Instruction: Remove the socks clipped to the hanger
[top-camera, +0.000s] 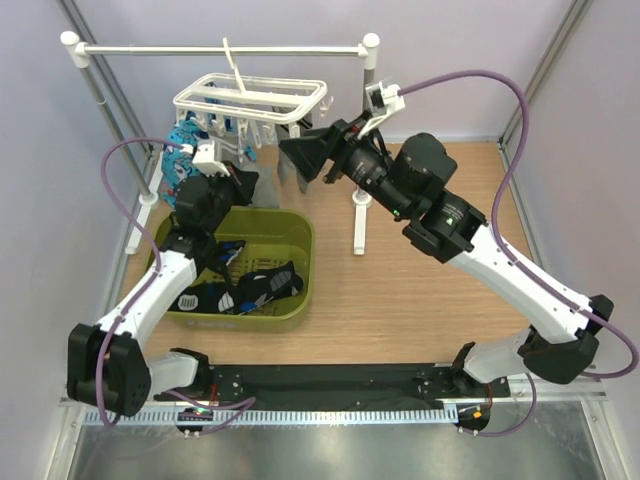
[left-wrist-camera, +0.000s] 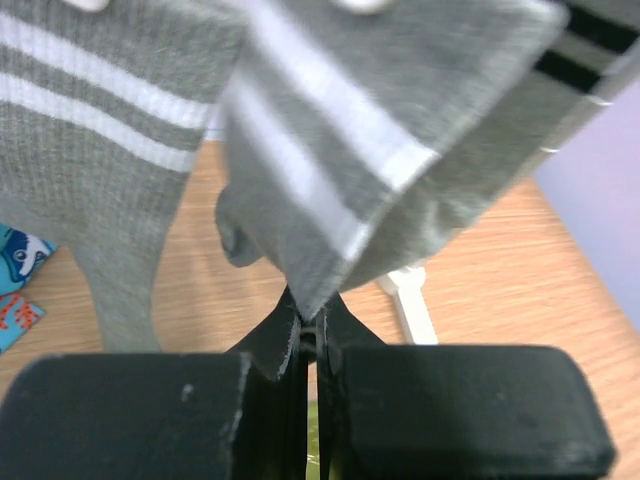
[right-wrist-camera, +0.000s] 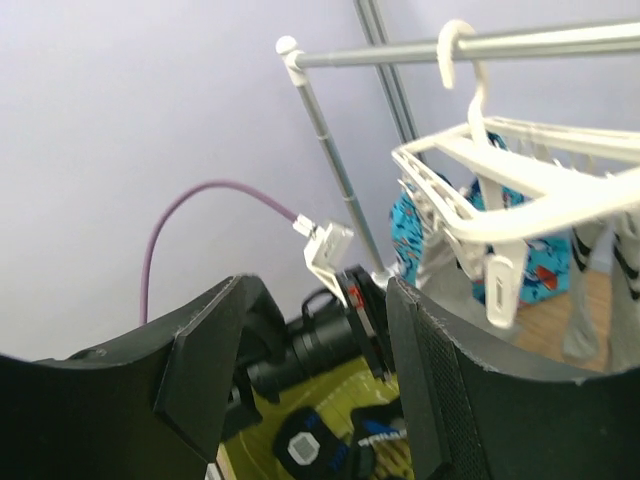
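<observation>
The white grid hanger (top-camera: 250, 98) hangs by its hook from the rail; it also shows in the right wrist view (right-wrist-camera: 520, 180). My left gripper (top-camera: 243, 185) is below it, shut on the lower tip of a grey sock with white stripes (left-wrist-camera: 330, 150); the jaws (left-wrist-camera: 308, 322) pinch its corner. A second grey sock (left-wrist-camera: 100, 150) hangs to the left. A blue patterned sock (top-camera: 183, 135) hangs at the hanger's left end. My right gripper (top-camera: 305, 155) is open and empty just right of the hanger, its jaws (right-wrist-camera: 318, 300) wide apart near a dangling clip (right-wrist-camera: 500, 285).
A green basket (top-camera: 300, 225) with several black socks (top-camera: 265, 285) sits under the left arm. The white rail stand (top-camera: 360, 215) has its right post and foot beside the basket. Purple walls close in at the back and both sides.
</observation>
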